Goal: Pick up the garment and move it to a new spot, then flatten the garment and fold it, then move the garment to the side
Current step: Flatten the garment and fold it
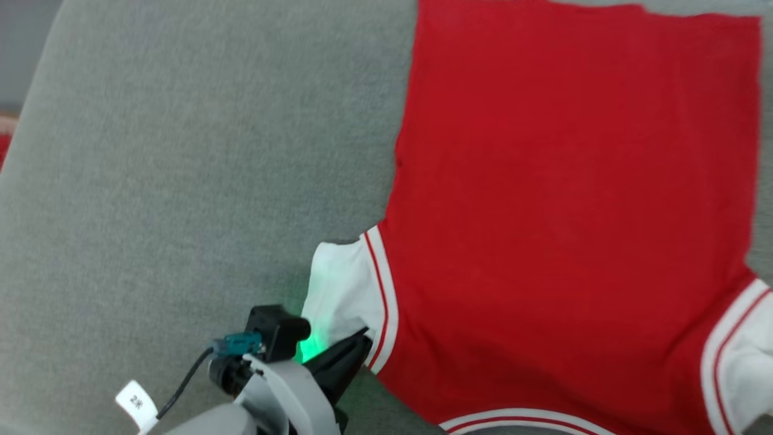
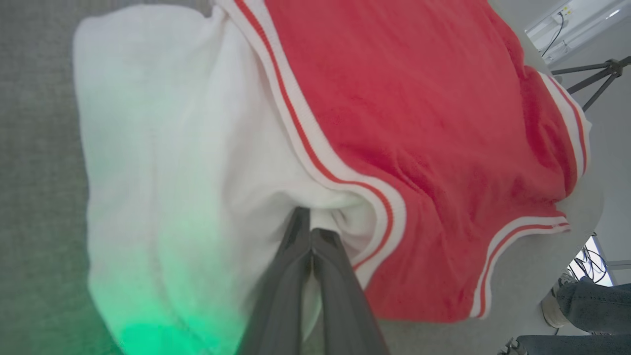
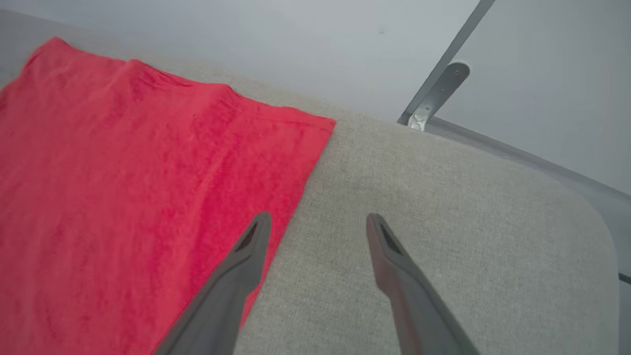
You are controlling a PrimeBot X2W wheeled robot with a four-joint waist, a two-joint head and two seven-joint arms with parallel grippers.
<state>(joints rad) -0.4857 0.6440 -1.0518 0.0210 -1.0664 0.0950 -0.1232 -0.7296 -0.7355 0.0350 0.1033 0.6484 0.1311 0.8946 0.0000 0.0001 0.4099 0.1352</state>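
The garment, a bright red shirt with white sleeves and striped trim, lies spread flat on a grey cushioned surface, hem away from me. My left gripper is shut on the white left sleeve, pinching a fold of it near the striped band. A green glow from the wrist falls on that sleeve. My right gripper is open above the cushion, just beside the garment's side edge, its left finger over the red fabric, nothing between the fingers.
The grey cushion's rounded edge drops off to the right in the right wrist view, with a metal bracket and a pale wall behind. In the left wrist view a tripod and a person's leg stand beyond the cushion edge.
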